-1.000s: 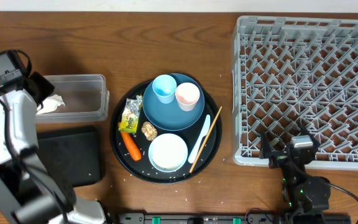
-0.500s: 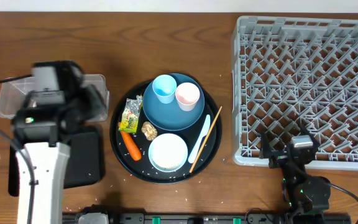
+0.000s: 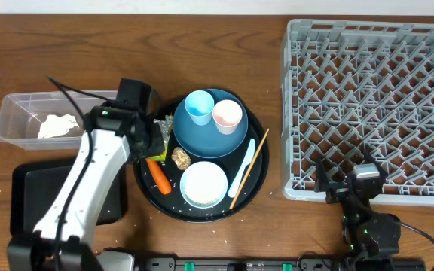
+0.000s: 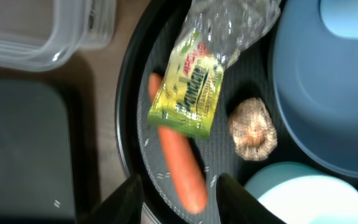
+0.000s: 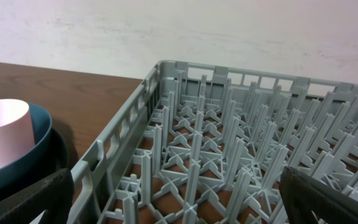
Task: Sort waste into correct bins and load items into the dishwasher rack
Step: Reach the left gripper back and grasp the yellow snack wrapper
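From where I stood, taking the far side of the bench as twelve o'clock, the left gripper (image 3: 151, 139) hung over the nine o'clock rim of the round black tray (image 3: 256, 192). Its jaws were partway open with nothing between them. In its own camera the orange carrot (image 4: 178, 167) ran from about eleven to five, its near end lying between the two fingers (image 4: 129, 199). The yellow-green wrapper (image 4: 188, 81) lay just beyond, toward twelve, draped over the carrot's far tip. The brown food piece (image 4: 252, 127) sat close by at three, against the dark blue plate (image 3: 202, 139).

I judged the left arm far the nearer for either piece. The right gripper (image 3: 346, 175) stood wide open and empty at the near left corner of the dishwasher rack (image 3: 368, 105), well apart.

Room looked tight: tray rim on one side, plate edge on the other. The clear tub (image 3: 21, 113), holding crumpled paper (image 3: 57, 126), lay at nine from the tray. The shallow black bin (image 3: 29, 188) lay at eight, with nothing standing between.
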